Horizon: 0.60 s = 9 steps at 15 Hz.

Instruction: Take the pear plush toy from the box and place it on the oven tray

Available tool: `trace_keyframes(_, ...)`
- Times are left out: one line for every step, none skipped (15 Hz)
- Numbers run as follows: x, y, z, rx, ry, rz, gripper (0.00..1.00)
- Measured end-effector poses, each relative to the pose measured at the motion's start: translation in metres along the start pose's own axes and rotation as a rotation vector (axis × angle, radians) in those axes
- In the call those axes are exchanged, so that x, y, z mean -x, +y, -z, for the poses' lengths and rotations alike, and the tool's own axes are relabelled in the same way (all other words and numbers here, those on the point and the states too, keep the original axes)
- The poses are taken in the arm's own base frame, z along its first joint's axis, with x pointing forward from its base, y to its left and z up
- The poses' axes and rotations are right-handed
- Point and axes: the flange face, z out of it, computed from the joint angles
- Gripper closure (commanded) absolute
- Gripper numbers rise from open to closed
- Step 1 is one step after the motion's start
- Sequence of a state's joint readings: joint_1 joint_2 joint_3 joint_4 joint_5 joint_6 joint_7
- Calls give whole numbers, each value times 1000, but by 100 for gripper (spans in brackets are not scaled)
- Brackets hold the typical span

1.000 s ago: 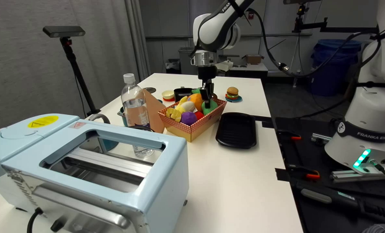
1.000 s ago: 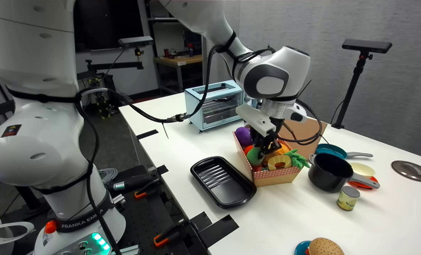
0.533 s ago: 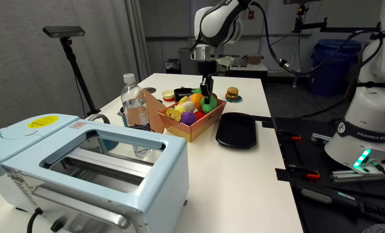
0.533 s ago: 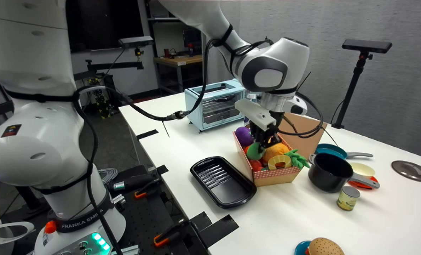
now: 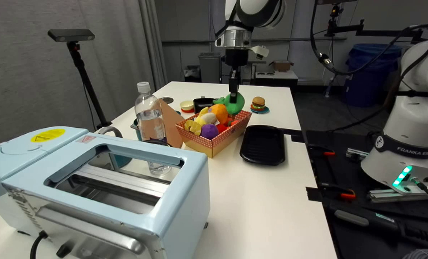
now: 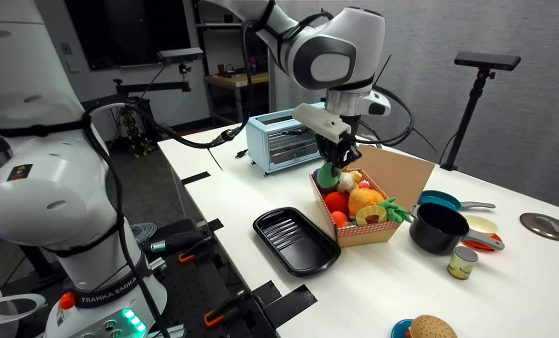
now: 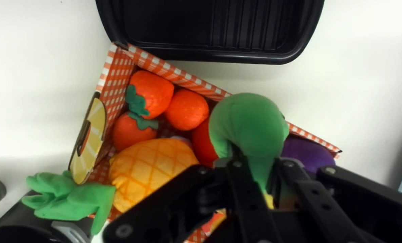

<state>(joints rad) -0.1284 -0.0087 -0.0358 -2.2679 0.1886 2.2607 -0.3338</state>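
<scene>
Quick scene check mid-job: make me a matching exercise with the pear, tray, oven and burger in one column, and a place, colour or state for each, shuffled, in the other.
Things
1. Pear
2. Tray
3. Oven
4. Burger

Places, colours, states
A. On a blue plate
B. Pale blue
C. Held in the gripper
D. Black, beside the box

Pairs: 1-C, 2-D, 3-B, 4-A
</scene>
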Motion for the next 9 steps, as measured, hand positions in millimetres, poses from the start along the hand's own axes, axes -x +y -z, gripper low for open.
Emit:
trace_keyframes(5,-5,4,0,5,12,96)
trace_keyframes(10,-10,7,0,8,22,96)
trace_keyframes(15,-14,9,-1,8,30,96)
trace_keyframes(20,-17,9,-2,6,36,96)
trace_keyframes(25,-19,7,-4,1,39,96)
trace_keyframes(31,-20,4,-6,-7,41,96)
trace_keyframes(36,-21,0,-9,-16,42,96)
trace_keyframes(41,-20,-4,-12,-28,41,96)
trace_keyframes(47,-20,-9,-15,-39,39,96)
